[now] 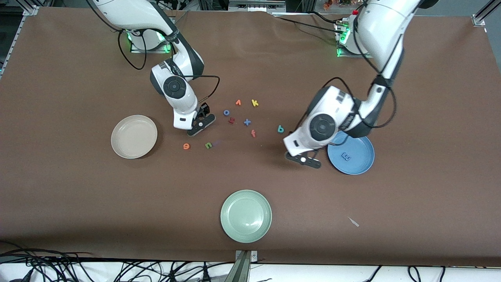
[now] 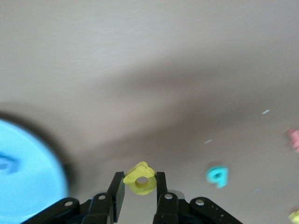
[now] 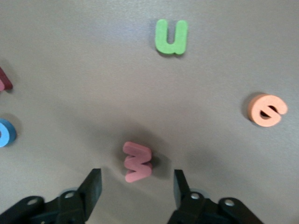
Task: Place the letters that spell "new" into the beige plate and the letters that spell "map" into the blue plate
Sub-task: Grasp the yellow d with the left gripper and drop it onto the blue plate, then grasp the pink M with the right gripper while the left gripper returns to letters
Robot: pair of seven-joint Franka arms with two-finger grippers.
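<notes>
Front view, swept from the right arm's end of the table toward the left arm's end: beige plate (image 1: pixel 134 136) sits with nothing in it. Next, right gripper (image 1: pixel 200 118) low over the brown table (image 1: pixel 78 203), beside the plate on the letter-cluster side. Right wrist view shows its fingers (image 3: pixel 91 186) spread wide, the pink-red w (image 3: pixel 137 161) lying flat on the table between them, touched by neither. Orange e (image 1: pixel 186 146) and green n (image 1: pixel 208 145) lie side by side on the table, nearer the front camera than the right gripper, both outside the plate. Then the loose cluster mid-table: blue o (image 1: pixel 226 112), dark red letter (image 1: pixel 231 120), orange v (image 1: pixel 238 102), blue x (image 1: pixel 247 122), yellow k (image 1: pixel 255 103), red f (image 1: pixel 253 133). Pale green plate (image 1: pixel 245 216) sits well nearer the front camera, holding nothing. Teal p (image 1: pixel 280 129) lies on the table between the cluster and the left arm. Left gripper (image 1: pixel 307 159) hangs over bare table just beside the blue plate (image 1: pixel 360 162); left wrist view shows its fingers (image 2: pixel 117 189) pinched narrow on the yellow a (image 2: pixel 139 178), held up off the surface. Blue m (image 1: pixel 346 157) lies inside the blue plate. Small pale scrap (image 1: pixel 353 221) lies on the table toward the front edge.
</notes>
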